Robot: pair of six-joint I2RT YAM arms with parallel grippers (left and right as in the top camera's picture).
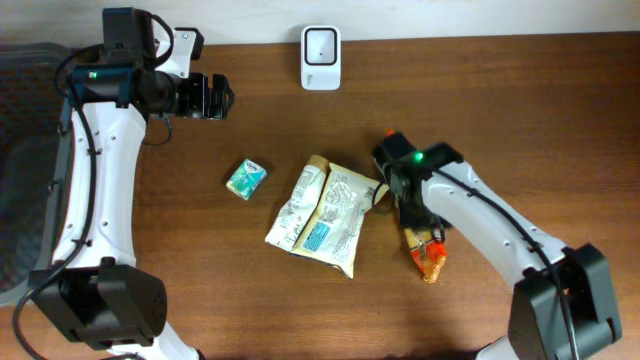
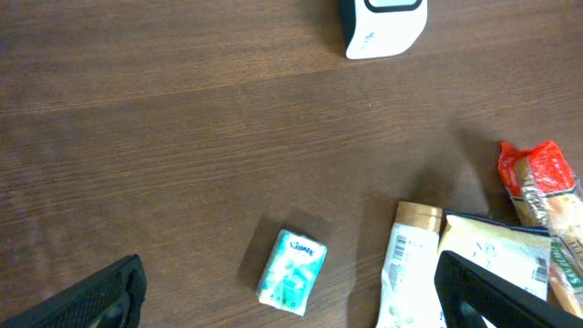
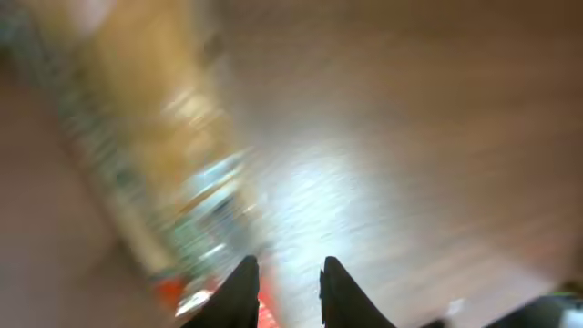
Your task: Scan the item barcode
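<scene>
While left fingers (image 2: 100, 296) hang wide apart, idle, right fingers (image 3: 239, 292) sit at orange snack packet (image 1: 432, 265), presumably for carrying to scanner (image 1: 321, 57); grip impossible to tell, view blurred.

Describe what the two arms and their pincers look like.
Both arms share one build: the left arm and right arm have smooth white links joined by black joint housings, one on each arm carrying a small green light. Thin black cables run along the links. The left pincer is black; the right pincer shows dark, tapered fingers, though that view is blurred.
</scene>
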